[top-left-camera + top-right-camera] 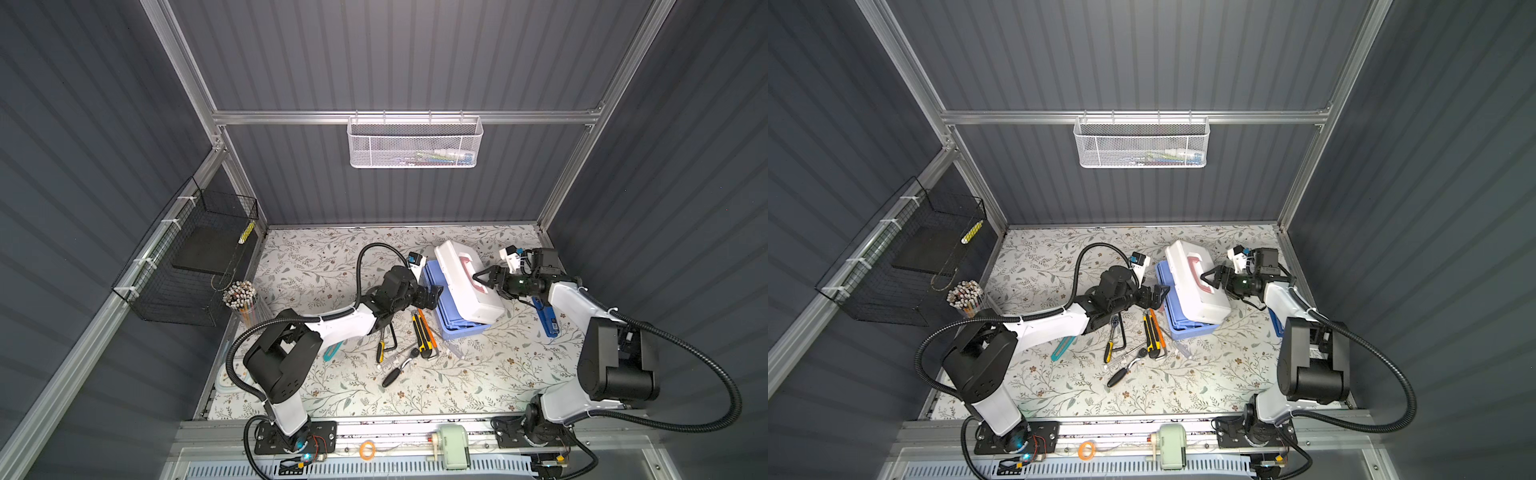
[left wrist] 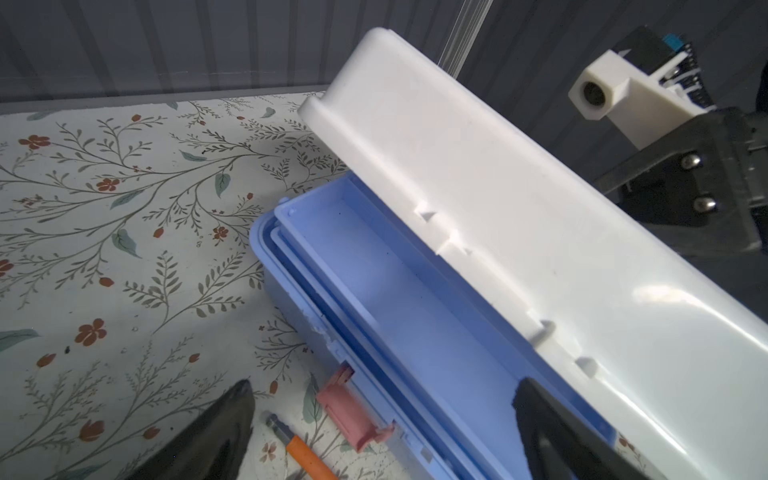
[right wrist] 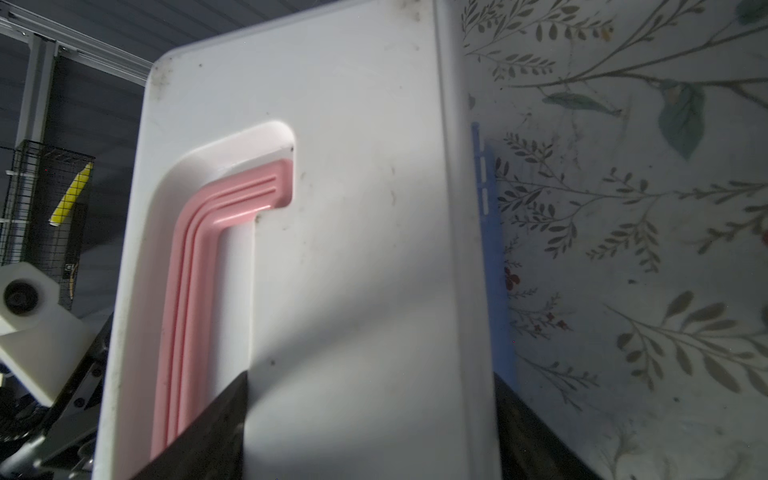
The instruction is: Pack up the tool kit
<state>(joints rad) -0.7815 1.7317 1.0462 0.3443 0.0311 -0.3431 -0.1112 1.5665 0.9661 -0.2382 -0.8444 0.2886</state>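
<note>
my right gripper is clamped wide on the kit's lid, holding it tilted over the blue base right of frame centre. my left gripper gapes empty, straddling the base's front wall by the latch.

Both top views look steeply down from high onto the whole tabletop. Both wrist views face the white lid close up, from opposite sides.
</note>
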